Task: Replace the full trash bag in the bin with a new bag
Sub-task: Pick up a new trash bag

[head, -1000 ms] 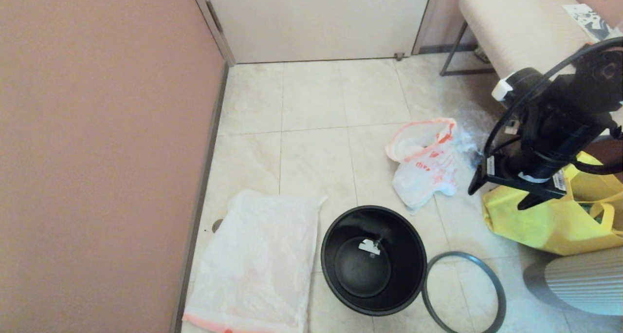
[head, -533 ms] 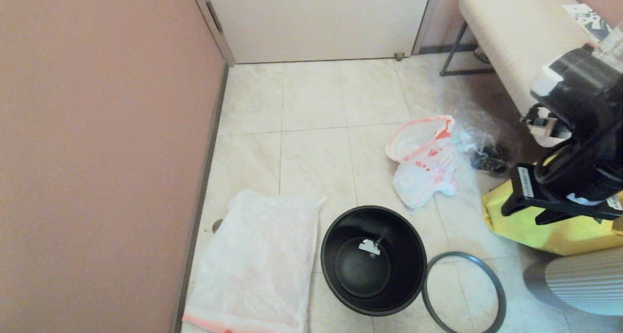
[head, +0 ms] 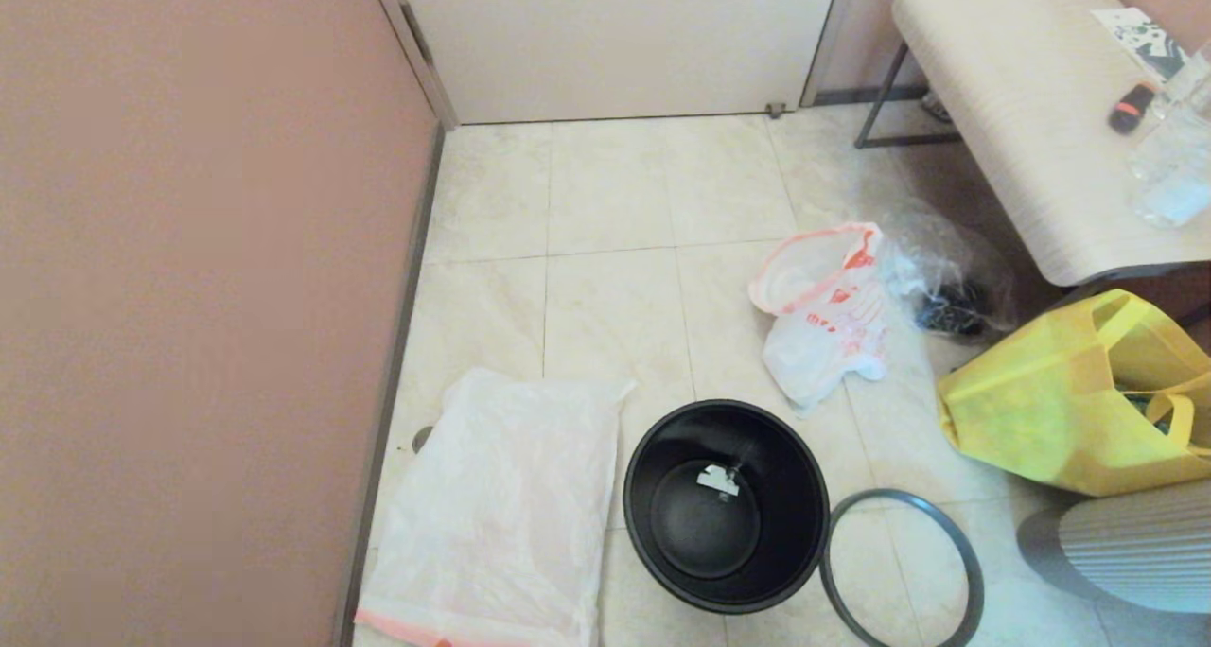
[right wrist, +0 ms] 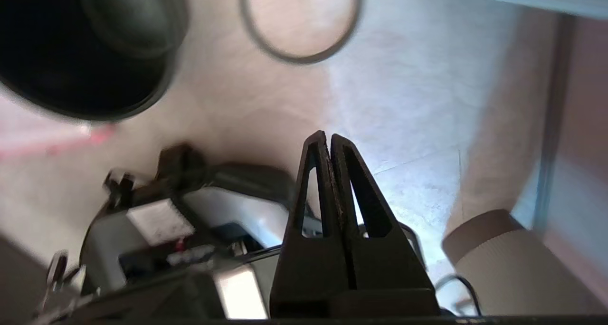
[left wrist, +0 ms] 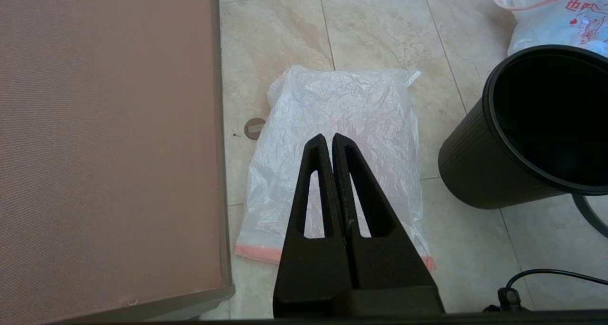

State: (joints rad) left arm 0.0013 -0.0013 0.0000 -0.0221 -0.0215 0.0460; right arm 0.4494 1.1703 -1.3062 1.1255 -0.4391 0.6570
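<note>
The black bin (head: 726,505) stands on the tiled floor with no bag in it; its grey ring (head: 902,568) lies flat beside it on the right. The full trash bag (head: 826,316), white with orange-red print, lies behind the bin. The new bag (head: 506,510), white with a pink band, is spread flat to the left of the bin by the wall. My left gripper (left wrist: 328,137) hangs shut and empty above the new bag (left wrist: 342,139), with the bin (left wrist: 532,130) beside it. My right gripper (right wrist: 326,136) is shut on nothing, out of the head view, above the floor near the robot's base.
A yellow tote (head: 1069,406) sits right of the full bag, a clear bag with dark contents (head: 946,269) behind it. A bench (head: 1022,89) stands at back right, a grey ribbed object (head: 1131,548) at front right. A pink wall (head: 189,297) bounds the left.
My right arm has drawn back to the right and left the head view, and its gripper has gone from open to shut. The bags, bin and ring have not moved.
</note>
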